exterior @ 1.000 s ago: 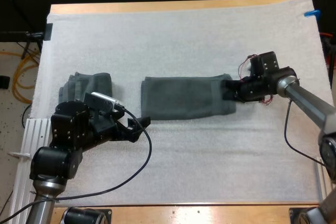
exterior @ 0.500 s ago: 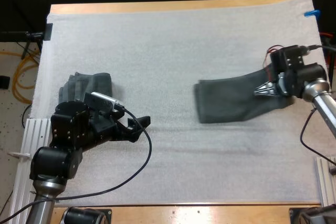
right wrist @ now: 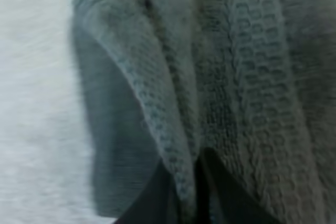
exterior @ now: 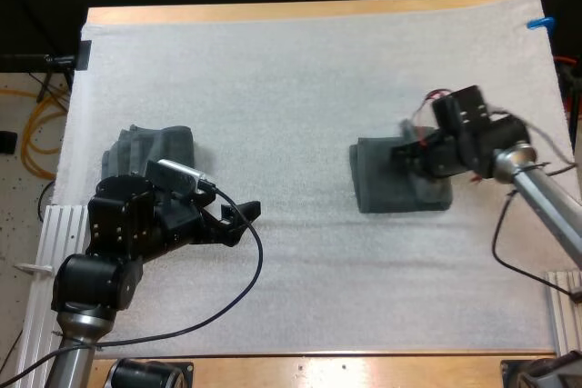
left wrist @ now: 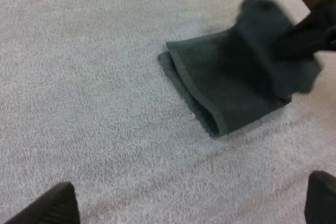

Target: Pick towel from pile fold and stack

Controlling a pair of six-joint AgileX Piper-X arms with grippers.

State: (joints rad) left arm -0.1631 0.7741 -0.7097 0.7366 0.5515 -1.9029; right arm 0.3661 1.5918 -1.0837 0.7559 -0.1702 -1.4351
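One folded towel [exterior: 153, 144]; one part-folded towel [exterior: 382, 190], clamped in right pincer [exterior: 406, 154].

left arm [exterior: 114, 233]: black blocky housing, silver tube; right arm [exterior: 538, 186]: black wrist, grey tube; left gripper [exterior: 245, 222]: black

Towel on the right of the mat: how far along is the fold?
Under way: the towel's right end is being carried over to the left. In hand: right pincer is shut on its upper layer. Remaining: release it, then probably stack this towel on the folded one beside the open, idle left pincer.
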